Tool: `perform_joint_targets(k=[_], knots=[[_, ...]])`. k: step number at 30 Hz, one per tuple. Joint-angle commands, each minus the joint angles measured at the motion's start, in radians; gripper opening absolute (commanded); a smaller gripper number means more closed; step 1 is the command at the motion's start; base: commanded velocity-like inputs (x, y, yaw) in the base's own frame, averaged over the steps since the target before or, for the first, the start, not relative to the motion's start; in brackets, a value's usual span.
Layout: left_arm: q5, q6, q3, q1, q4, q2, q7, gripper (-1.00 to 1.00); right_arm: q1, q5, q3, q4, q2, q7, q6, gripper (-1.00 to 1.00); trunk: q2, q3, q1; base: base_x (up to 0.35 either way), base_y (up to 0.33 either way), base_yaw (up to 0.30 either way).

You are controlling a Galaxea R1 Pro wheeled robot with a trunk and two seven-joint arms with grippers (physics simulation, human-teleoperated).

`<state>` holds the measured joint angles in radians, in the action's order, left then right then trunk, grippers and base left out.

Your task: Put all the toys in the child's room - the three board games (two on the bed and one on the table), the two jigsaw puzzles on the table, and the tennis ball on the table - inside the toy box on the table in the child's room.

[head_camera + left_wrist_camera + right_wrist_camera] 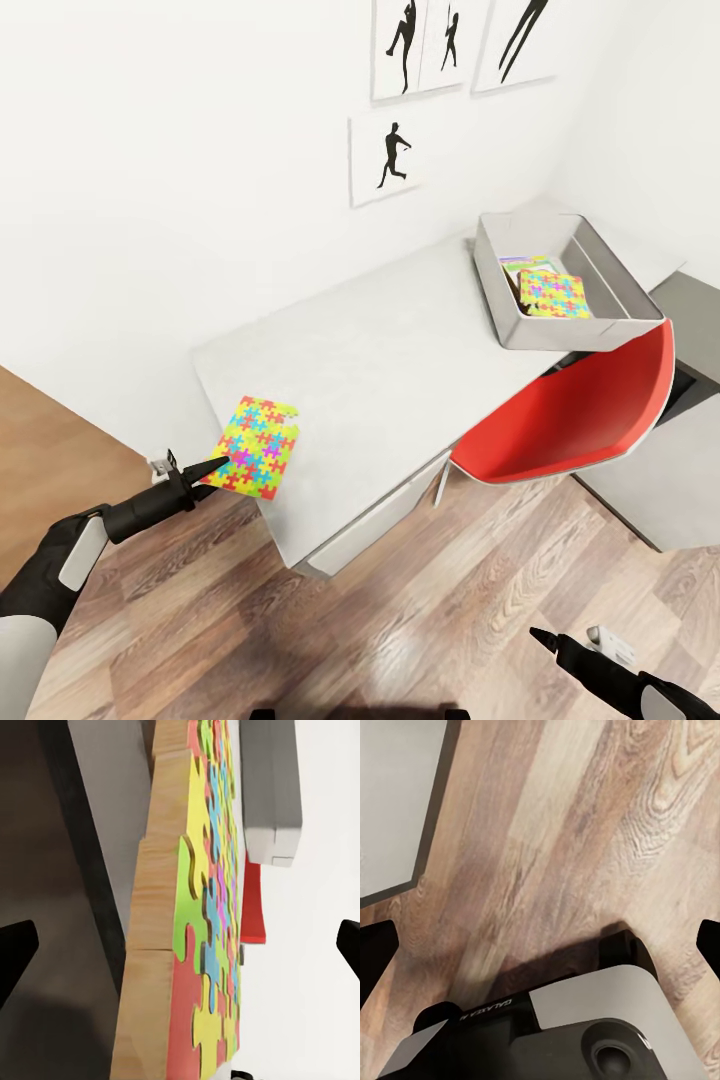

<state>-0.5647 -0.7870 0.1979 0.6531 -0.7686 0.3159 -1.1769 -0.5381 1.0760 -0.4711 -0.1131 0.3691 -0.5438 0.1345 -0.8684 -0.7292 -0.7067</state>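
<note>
Right gripper: nearest the head camera, at about 5 o'clock in the head view, hanging low over the wood plank floor. In the right wrist view its dark fingertips sit at opposite edges, spread wide with nothing between them.

Left gripper: at about 8 o'clock in the head view, reaching to the near corner of the table. Its fingers are spread wide on either side of a jigsaw puzzle; whether they touch it cannot be told.

Jigsaw puzzle: a thin square of yellow, pink, blue and green pieces, lying at the table's near corner and slightly over its edge. The left wrist view shows its wooden edge end-on.

Toy box: a light grey bin at about 2 o'clock, at the table's far end near the wall corner. Inside lie a second jigsaw puzzle and, partly under it, a green-edged game box.

Red chair: at about 3 o'clock, tucked against the table just below the toy box.

Wall: white, with black silhouette athlete pictures at 12 o'clock.
</note>
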Motion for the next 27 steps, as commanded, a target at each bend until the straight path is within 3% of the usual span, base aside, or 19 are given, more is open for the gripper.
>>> perform_joint_targets(k=[1, 27], knots=[[-0.004, -0.008, 0.0, 0.0, 0.0, 0.0, -0.001, 1.0, 0.0, 0.01, -0.004, 0.0, 0.001, -0.002, 0.007, 1.0, -0.001, -0.001, 0.0, 0.004, 0.0, 0.0], [-0.002, -0.008, -0.003, 0.0, 0.0, 0.0, 0.0, 1.0, 0.0, 0.01, -0.005, 0.0, 0.001, -0.002, 0.007, 1.0, -0.001, -0.001, 0.0, -0.035, 0.0, 0.0]])
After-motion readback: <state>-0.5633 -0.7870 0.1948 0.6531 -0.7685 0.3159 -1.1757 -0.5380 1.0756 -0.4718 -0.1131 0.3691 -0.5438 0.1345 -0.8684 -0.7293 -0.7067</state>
